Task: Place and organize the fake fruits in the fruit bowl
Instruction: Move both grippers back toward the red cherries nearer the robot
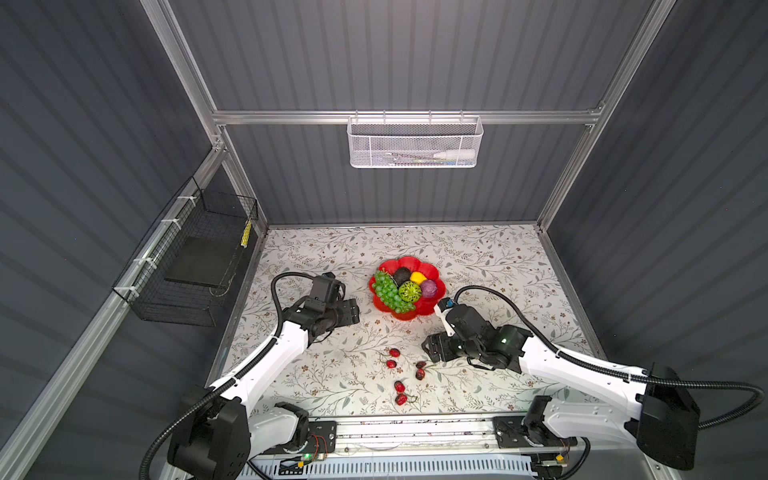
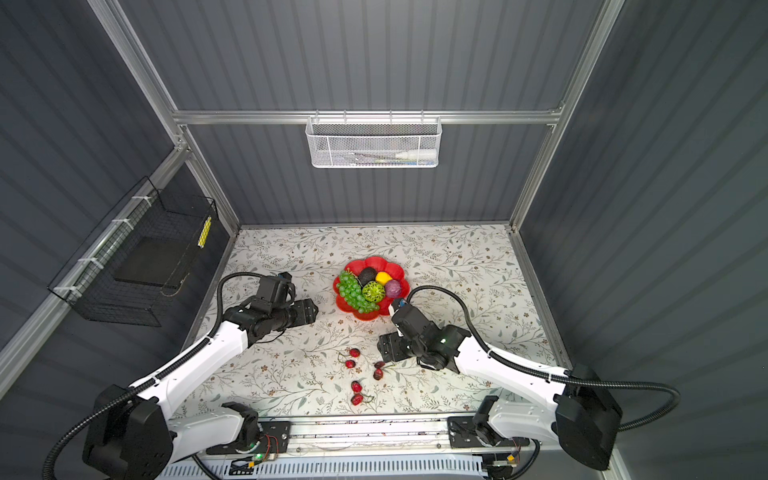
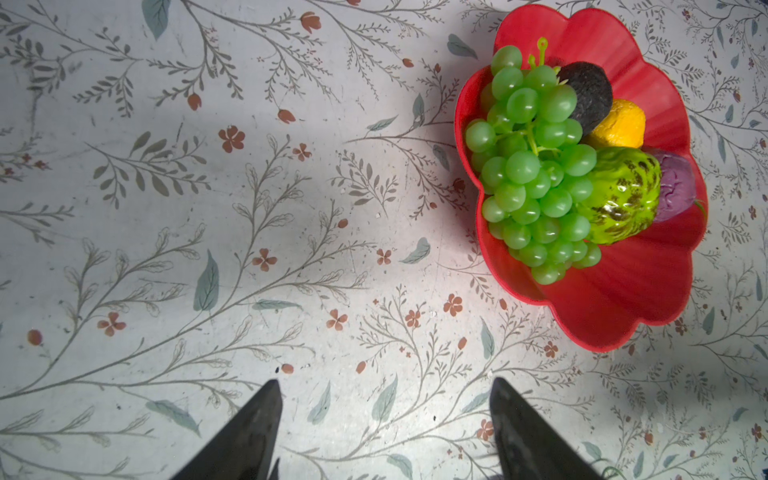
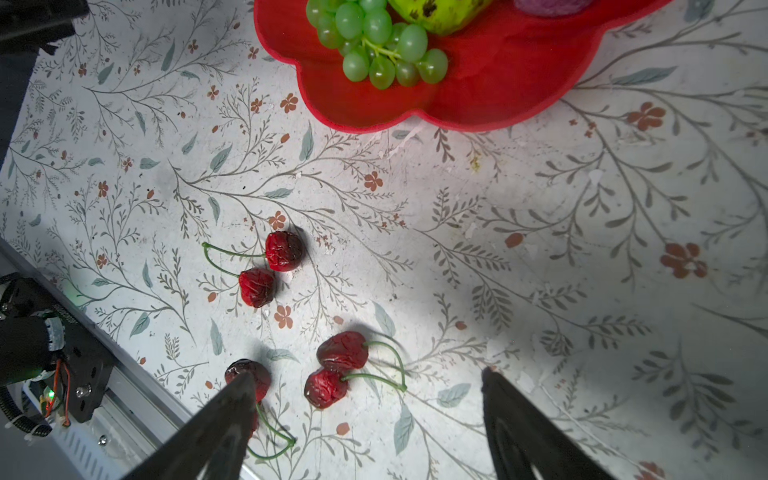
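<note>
On table (image 1: 332, 257), centre: fruit bowl (image 1: 409, 262), already loaded with grape bunch (image 1: 388, 293) and four rounder fruits (image 1: 409, 291). At its 9 o'clock: left gripper (image 3: 385, 382), agape, empty. At 5 o'clock: right gripper (image 4: 369, 374), agape, empty, over stemmed cherries (image 4: 343, 352) loose at 6 o'clock. Probably cherry stage; next, lower and pinch one pair.

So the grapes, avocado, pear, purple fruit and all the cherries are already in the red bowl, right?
Not the cherries: they lie on the table, outside the red bowl, as both top views and the right wrist view show. The rest holds.
</note>
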`<state>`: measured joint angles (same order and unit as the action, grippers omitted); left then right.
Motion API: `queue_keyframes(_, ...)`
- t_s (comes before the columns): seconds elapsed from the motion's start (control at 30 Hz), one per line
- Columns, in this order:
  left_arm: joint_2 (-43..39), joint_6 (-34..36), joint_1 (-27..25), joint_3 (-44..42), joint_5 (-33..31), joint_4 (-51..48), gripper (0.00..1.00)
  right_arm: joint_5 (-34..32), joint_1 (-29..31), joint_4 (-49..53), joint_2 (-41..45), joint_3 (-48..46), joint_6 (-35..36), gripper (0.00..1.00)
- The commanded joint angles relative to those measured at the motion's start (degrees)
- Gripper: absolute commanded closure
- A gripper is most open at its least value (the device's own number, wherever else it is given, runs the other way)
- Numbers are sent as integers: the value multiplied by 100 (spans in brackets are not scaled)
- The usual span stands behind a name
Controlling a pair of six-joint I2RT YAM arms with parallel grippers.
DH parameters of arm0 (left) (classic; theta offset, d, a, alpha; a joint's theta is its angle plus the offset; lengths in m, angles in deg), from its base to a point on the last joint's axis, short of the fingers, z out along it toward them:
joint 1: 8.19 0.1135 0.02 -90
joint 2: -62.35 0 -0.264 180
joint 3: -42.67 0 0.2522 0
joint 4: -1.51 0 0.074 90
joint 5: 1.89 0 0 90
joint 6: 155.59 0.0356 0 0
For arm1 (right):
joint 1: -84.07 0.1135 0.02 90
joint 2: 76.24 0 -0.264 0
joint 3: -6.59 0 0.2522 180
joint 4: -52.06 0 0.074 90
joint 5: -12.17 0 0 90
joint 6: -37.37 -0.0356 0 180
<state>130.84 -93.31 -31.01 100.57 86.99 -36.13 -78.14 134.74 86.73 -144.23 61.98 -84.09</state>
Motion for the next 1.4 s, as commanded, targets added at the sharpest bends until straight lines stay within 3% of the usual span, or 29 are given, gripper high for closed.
queue_keyframes(0.0, -56, -284, -24, -233, -14, 108, 21, -37, 38, 81, -143, 195, 113, 14)
queue_keyframes(0.33, -109, -509, -55, -397, 160, 70, 22, 9, 149, -55, -271, 72, 92, 16)
queue_keyframes(0.43, -117, -587, -108, -549, 737, 196, 23, 61, 162, -82, -297, 65, 114, 16)
queue_keyframes(0.67, 17, -623, -1463, -556, 1418, 42, 22, 347, 187, -286, -550, -56, 98, 16)
queue_keyframes(0.8, 208, -664, -2039, -547, 1171, 36, 22, 453, 188, -467, -689, -77, 53, 16)
queue_keyframes(1.0, 959, -519, -2392, -304, 825, 79, 23, 428, 188, -529, -676, -83, 93, 16)
queue_keyframes(1.27, 1312, -544, -2395, -320, 816, 311, 45, 241, 180, -580, -349, -396, 1, 16)
queue_keyframes(1.37, 1250, -592, -2402, -347, 679, 324, 48, 247, 178, -609, -354, -441, 0, 16)
